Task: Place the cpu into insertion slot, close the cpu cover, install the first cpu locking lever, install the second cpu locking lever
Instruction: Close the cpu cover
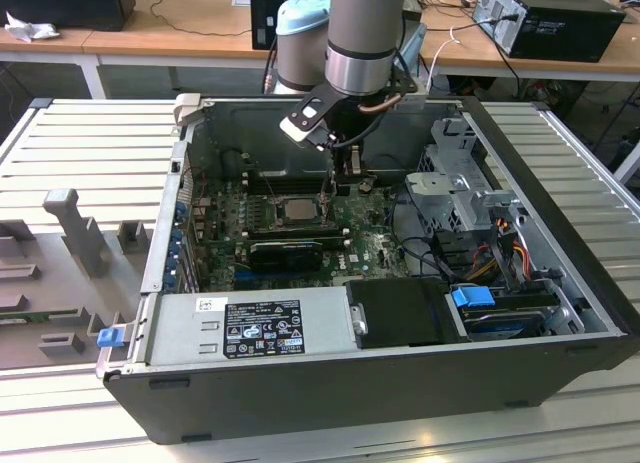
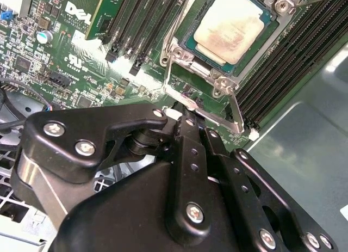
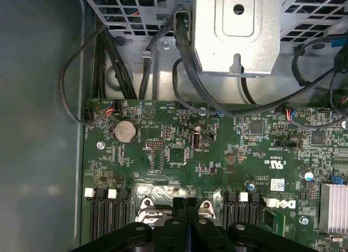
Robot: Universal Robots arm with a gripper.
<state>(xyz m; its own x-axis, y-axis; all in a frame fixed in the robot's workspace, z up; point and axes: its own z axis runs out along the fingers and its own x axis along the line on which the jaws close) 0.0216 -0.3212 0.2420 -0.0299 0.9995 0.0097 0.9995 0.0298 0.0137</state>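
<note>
Hand [image 2: 184, 116]: fingers pressing together, tips touching locking lever [image 2: 217, 117].
Risk: lever slipping off tips, springing up against cpu cover [image 2: 205, 71].

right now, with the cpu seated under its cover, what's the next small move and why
Probably ease the gripper down on the locking lever: its shut tips sit at that lever beside the cpu cover, the cpu is already seated, and the lever looks not yet hooked.

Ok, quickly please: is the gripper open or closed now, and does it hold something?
Gripper: closed, tips at the locking lever; whether it grasps the lever cannot be told.
</note>
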